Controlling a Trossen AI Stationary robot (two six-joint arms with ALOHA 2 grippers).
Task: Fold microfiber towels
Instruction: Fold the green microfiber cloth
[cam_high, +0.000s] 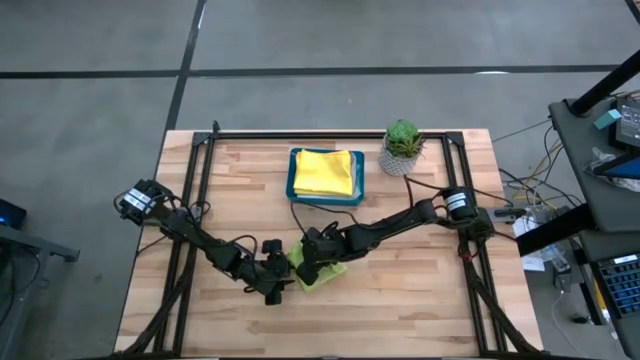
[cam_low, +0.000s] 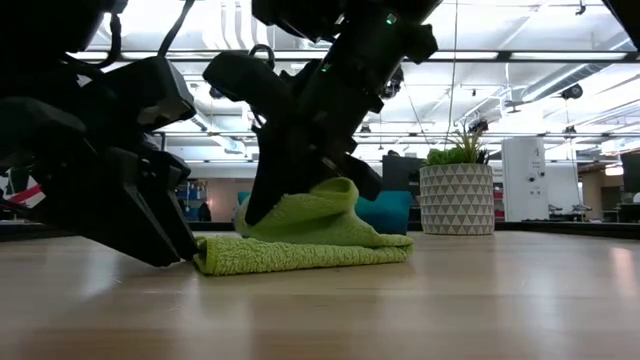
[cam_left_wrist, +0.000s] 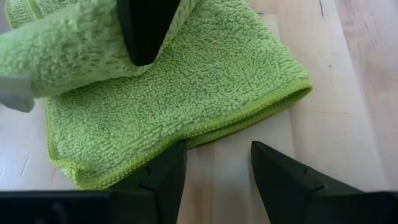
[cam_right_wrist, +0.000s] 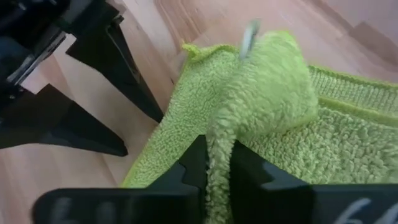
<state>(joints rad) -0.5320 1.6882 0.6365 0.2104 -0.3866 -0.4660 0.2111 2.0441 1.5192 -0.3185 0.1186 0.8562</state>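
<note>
On the wooden tabletop (cam_high: 400, 300), the right gripper (cam_right_wrist: 217, 163) pinches a lime green towel (cam_low: 310, 240) fold; lay it edge-to-edge (left gripper (cam_left_wrist: 217, 171) open, empty, beside it).

In the high view the right hand (cam_high: 318, 258) covers much of the lime green towel (cam_high: 322, 275). Behind that towel, in the low view, the teal tray (cam_low: 385, 212) is mostly hidden. The tray's stacked yellow towels (cam_high: 328, 172) are too small to count.
</note>
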